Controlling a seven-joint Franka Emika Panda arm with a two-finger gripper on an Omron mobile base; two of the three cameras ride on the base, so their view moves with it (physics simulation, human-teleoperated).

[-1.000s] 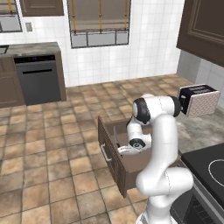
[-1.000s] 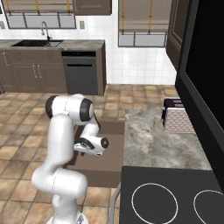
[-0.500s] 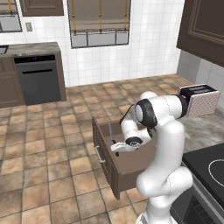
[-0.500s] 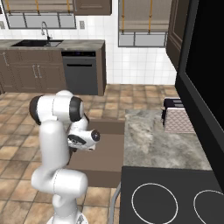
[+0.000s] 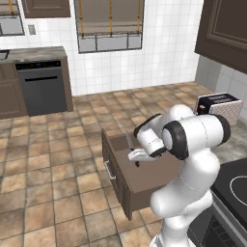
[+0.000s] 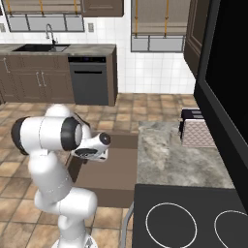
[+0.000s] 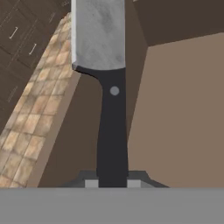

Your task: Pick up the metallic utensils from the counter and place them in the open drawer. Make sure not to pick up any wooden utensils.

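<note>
Knife (image 7: 105, 78), grey blade, black handle: clamped at the handle's end between the gripper (image 7: 113, 183) fingertips, blade running toward 12 o'clock in the hand view. Position: above the open drawer (image 5: 144, 176), over its brown interior, gripper (image 5: 136, 155) at the drawer's 11 o'clock corner in the left base view.

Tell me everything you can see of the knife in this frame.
The knife has a broad grey steel blade with a mottled finish and a slim black handle with one small silver rivet. In the hand view it points straight away from the gripper, whose fingertips close on the handle's end. It hangs over the open drawer, above its brown floor, touching nothing but the gripper. The blade's tip is cut off by the frame.
</note>
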